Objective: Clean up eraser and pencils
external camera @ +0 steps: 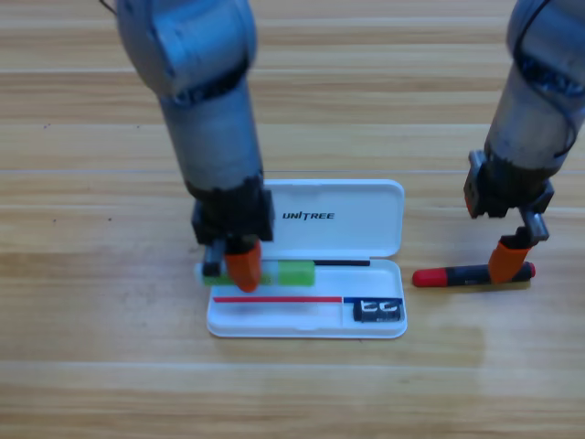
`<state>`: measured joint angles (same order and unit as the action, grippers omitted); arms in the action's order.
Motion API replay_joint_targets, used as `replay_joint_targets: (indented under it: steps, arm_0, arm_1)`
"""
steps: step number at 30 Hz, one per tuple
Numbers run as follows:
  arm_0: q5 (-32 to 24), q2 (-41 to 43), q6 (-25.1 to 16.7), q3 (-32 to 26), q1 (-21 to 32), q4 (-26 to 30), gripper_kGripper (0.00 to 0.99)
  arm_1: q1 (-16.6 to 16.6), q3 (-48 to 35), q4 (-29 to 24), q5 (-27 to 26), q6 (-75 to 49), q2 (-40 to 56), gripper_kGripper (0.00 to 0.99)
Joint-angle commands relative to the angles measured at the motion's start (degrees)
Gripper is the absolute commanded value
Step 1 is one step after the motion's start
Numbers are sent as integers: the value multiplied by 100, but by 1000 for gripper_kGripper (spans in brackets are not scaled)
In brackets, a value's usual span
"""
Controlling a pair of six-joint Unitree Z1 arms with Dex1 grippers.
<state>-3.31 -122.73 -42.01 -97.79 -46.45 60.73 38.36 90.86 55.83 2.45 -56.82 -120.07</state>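
Lowering into the white case [366, 203], your left gripper [239, 265] is clamped on the green pencil [294, 272], ready to lay it inside. Your right gripper [505, 261] is still above the red-and-black pencil [454, 274] on the bench [91, 366]; its closure is unclear. Inside the case, the eraser [377, 311] sits below-right of the left gripper.

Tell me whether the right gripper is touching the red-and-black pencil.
Not touching. In the high view the right gripper is still above the red-and-black pencil on the table, its orange jaw only hanging in front of the barrel.
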Motion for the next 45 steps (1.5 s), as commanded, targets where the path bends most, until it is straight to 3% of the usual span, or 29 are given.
replay_joint_targets:
  steps: [1, 11, 14, 22, 23, 28, 30, 44, 45]
  arm_0:
    - [-73, -480, 70, -83, -189, -167, 0]
    - [-73, -647, 123, -135, -215, -211, 0]
    - [-73, -656, 132, -127, -215, -211, 0]
    - [-82, -656, 176, -118, -242, -202, 0]
    - [-82, -656, 176, -109, -242, -202, 0]
    - [-100, -665, 202, -83, -250, -211, 0]
    - [-100, -665, 211, -83, -259, -211, 0]
    - [-135, -665, 334, -48, -259, -193, 0]
    - [-135, -665, 360, -39, -259, -193, 64]
  arm_1:
    - [-232, -121, -125, -236, -145, -544, 879]
    - [-232, -77, -213, -376, -251, -842, 821]
    - [-232, -59, -222, -368, -286, -930, 758]
    - [-232, -51, -222, -359, -312, -1018, 755]
    - [-232, -51, -222, -359, -321, -1027, 693]
    - [-232, -77, -222, -385, -400, -1018, 160]
    - [-232, -112, -222, -394, -418, -992, 0]
    - [-206, -305, -20, -473, -304, 98, 0]
    - [-179, -314, 24, -473, -260, 204, 0]
